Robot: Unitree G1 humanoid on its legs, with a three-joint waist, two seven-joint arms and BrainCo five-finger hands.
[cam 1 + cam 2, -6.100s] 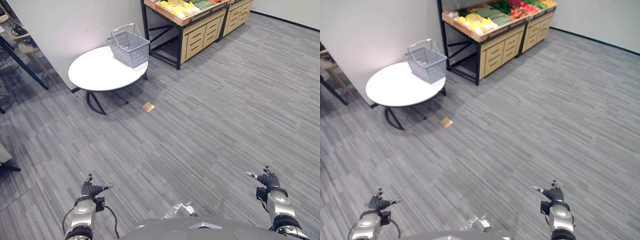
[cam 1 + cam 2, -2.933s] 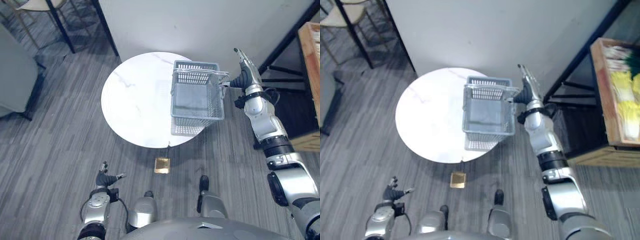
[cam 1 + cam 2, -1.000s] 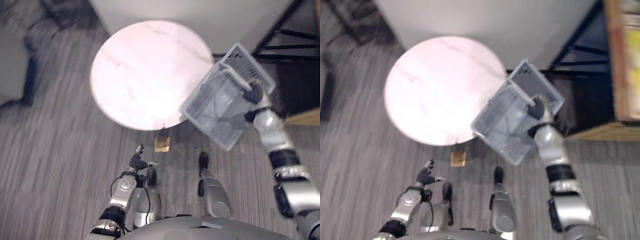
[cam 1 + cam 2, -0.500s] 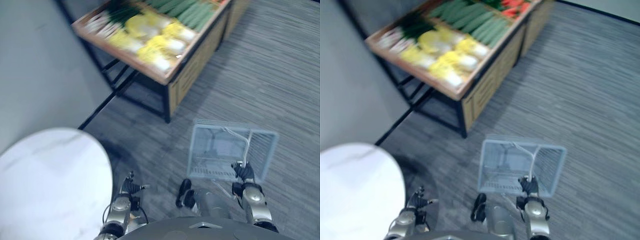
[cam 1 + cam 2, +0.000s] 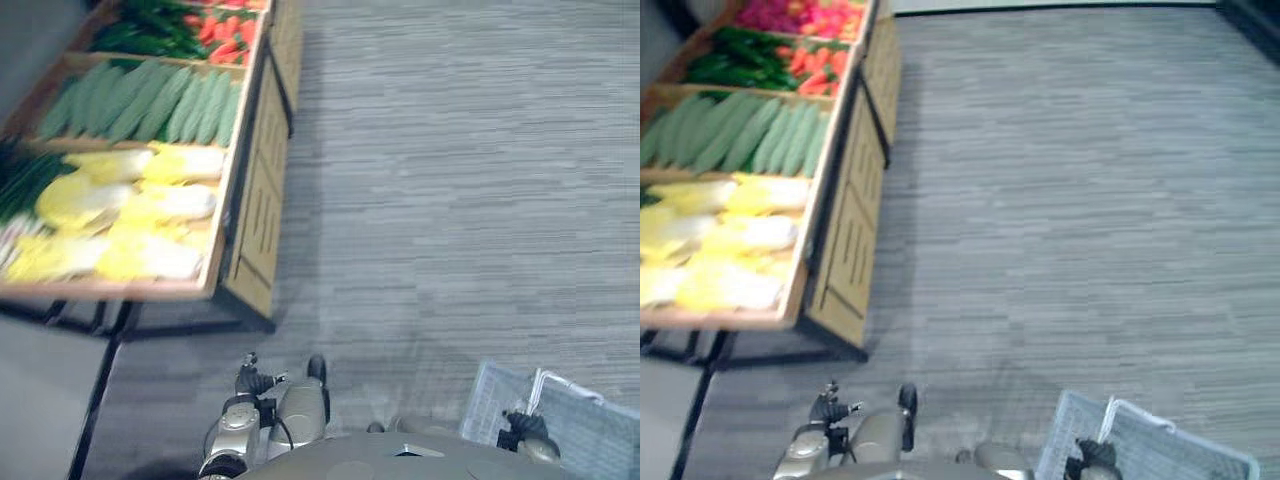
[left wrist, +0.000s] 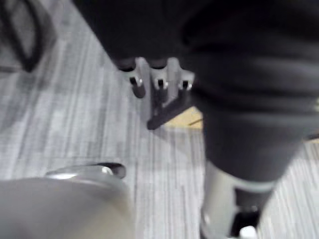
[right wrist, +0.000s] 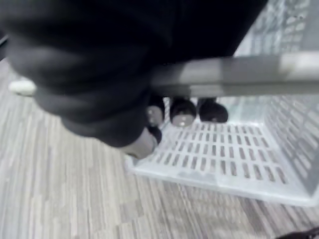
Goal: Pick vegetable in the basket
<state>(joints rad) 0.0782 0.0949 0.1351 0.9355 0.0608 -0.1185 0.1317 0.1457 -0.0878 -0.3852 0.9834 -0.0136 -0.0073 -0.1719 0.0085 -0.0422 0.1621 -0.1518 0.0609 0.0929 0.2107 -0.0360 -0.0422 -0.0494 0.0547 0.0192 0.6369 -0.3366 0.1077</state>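
A grey plastic basket (image 5: 600, 432) hangs low at my right side, and in the right wrist view its slatted floor (image 7: 234, 154) holds nothing. My right hand (image 5: 527, 427) is shut on the basket's grey handle (image 7: 234, 74), fingers curled round the bar. Vegetables lie on a wooden produce stand (image 5: 250, 215) to my left: green cucumbers (image 5: 140, 100), pale yellow cabbages (image 5: 125, 225), red peppers (image 5: 225, 30) and dark leafy greens (image 5: 150, 30). My left hand (image 5: 246, 377) hangs open near my left side, fingers (image 6: 158, 82) straight and holding nothing.
The stand has wooden drawer fronts (image 5: 845, 255) facing the aisle and a black metal frame (image 5: 110, 335) under it. Grey striped carpet (image 5: 450, 180) stretches wide to the right of the stand.
The whole view has swung round: the white table is gone from sight and the produce stand now lies close on my left. The basket stays in my right hand, lower in view.
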